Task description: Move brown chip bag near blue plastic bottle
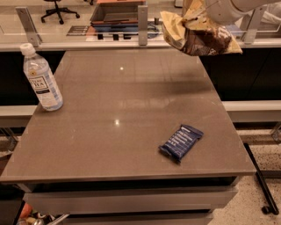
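Observation:
The brown chip bag (198, 34) hangs in the air above the table's far right corner, crumpled, dark brown below and cream-yellow on its left flap. My gripper (196, 9) is at the top right edge of the view, shut on the bag's top; its fingers are mostly hidden by the bag. The blue plastic bottle (41, 80) stands upright at the table's left edge, clear bluish with a white cap and a white-and-dark label. The bag is far to the right of the bottle.
A small dark blue wrapped bar (181, 142) lies near the grey table's (123, 110) front right. A counter with a glass divider and posts (142, 19) runs behind the table. An office chair (57, 8) stands far back left.

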Available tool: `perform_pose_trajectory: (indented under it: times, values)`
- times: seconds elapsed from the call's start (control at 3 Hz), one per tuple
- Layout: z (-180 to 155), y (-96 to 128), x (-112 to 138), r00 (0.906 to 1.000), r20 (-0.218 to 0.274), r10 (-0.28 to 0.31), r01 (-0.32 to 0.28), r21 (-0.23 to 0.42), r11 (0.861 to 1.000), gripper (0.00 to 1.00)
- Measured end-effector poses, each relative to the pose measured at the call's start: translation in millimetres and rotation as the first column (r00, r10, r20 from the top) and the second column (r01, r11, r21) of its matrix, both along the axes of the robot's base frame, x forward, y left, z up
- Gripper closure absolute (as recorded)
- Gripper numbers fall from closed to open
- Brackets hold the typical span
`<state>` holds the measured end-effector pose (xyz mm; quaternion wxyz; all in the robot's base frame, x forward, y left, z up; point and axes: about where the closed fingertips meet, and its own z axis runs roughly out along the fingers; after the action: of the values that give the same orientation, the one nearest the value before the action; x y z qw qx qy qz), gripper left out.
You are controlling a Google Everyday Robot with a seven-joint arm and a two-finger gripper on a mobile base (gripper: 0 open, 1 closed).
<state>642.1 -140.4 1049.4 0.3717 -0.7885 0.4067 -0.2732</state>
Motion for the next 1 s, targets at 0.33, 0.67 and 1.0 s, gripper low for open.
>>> perform_pose_trajectory:
  times: [0.33,0.67,1.0]
  values:
    - [19,25,-21,0.999,0.011,0.044,-0.044,-0.008,0.999,1.0]
    - [34,54,-53,0.9974,0.03,0.066,-0.065,-0.015,0.998,1.0]
    - [39,84,-86,0.9954,0.036,0.089,-0.089,-0.01,0.996,1.0]
